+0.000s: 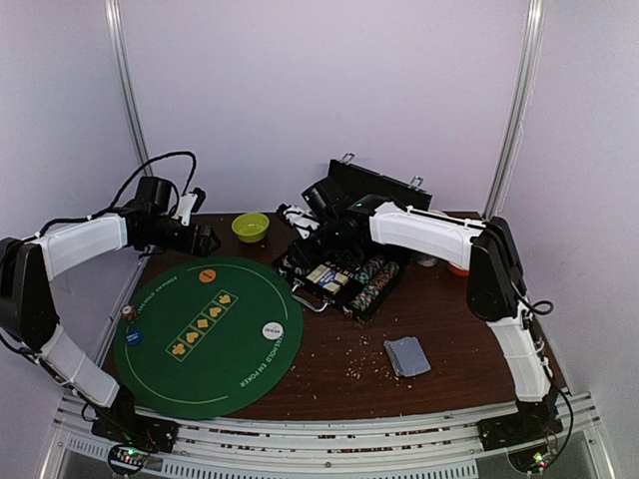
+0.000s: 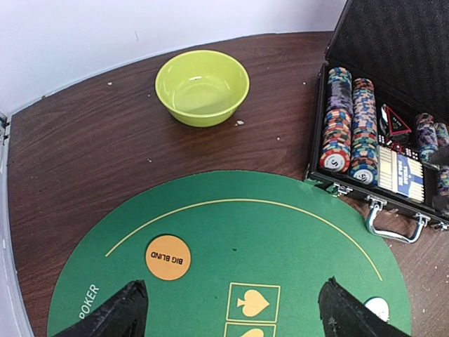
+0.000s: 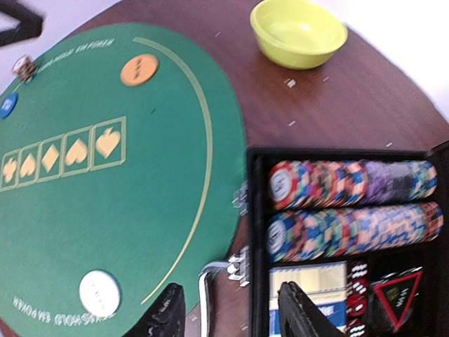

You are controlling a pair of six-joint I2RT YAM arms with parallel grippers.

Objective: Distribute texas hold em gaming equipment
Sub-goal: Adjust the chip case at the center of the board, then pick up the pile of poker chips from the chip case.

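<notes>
Two claws hang over the table. The left claw (image 2: 235, 317) hovers above the rear left part of the green mat (image 1: 205, 329), spread wide and empty. On the mat lie an orange blind disc (image 2: 168, 258) and, toward its right edge, the white dealer disc (image 1: 272, 329). At the rear middle of the table, the open case (image 2: 393, 56) holds rows of chips (image 3: 351, 207). The right claw (image 3: 235, 319) hangs over the case's front wall beside the handle (image 2: 393, 226), jaws partly apart and gripping nothing. The cards (image 1: 406, 356) lie in the case beside the chips. To lift chips cleanly, the right claw should probably move over a row's end, straddle only a few chips, and stay clear of the wall.
</notes>
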